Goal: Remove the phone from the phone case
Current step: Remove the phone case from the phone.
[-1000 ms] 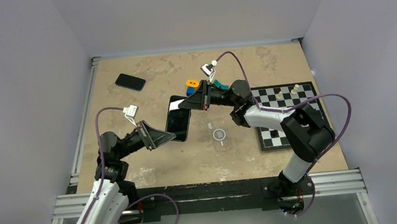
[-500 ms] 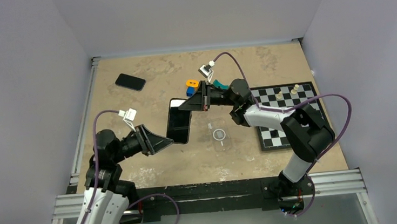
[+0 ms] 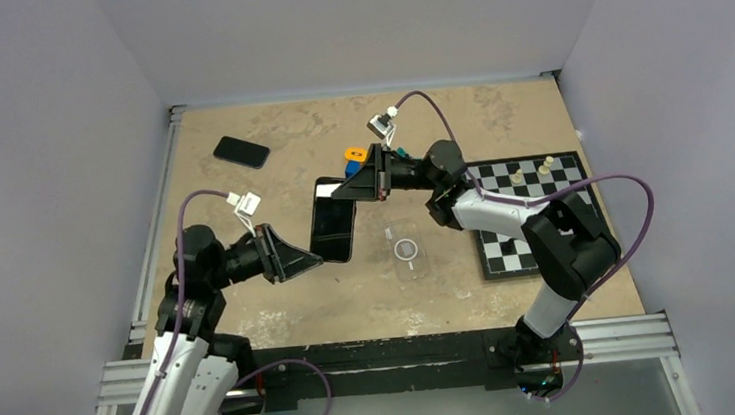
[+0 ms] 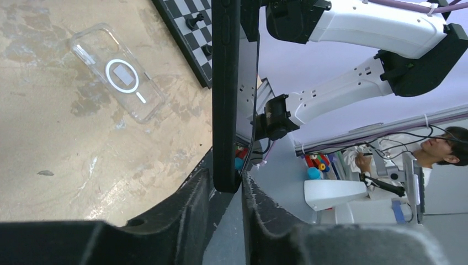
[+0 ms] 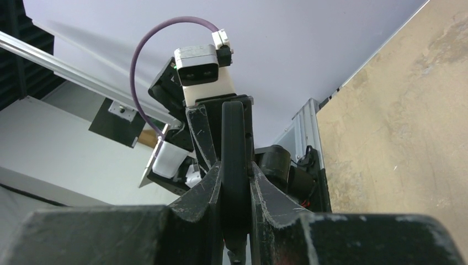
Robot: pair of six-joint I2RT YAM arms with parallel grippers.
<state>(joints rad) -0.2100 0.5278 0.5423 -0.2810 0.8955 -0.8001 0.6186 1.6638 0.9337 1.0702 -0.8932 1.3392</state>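
Note:
A black phone (image 3: 333, 221) hangs in the air over the table, held by my right gripper. My right gripper (image 3: 357, 186) is shut on its far end; in the right wrist view the phone (image 5: 233, 138) stands edge-on between the jaws of the right gripper (image 5: 234, 171). My left gripper (image 3: 316, 260) is closing around the near end; in the left wrist view the phone's edge (image 4: 226, 94) sits just between the fingertips of the left gripper (image 4: 227, 176). The clear phone case (image 3: 407, 252) with a white ring lies empty on the table, also in the left wrist view (image 4: 117, 72).
A second black phone (image 3: 241, 151) lies at the far left. A chessboard (image 3: 530, 213) with a few pieces is at the right. Small orange, blue and teal objects (image 3: 355, 155) lie behind the right gripper.
The left arm shifted slightly down and left, then back a little. The phone dipped slightly and came back between the two grippers.

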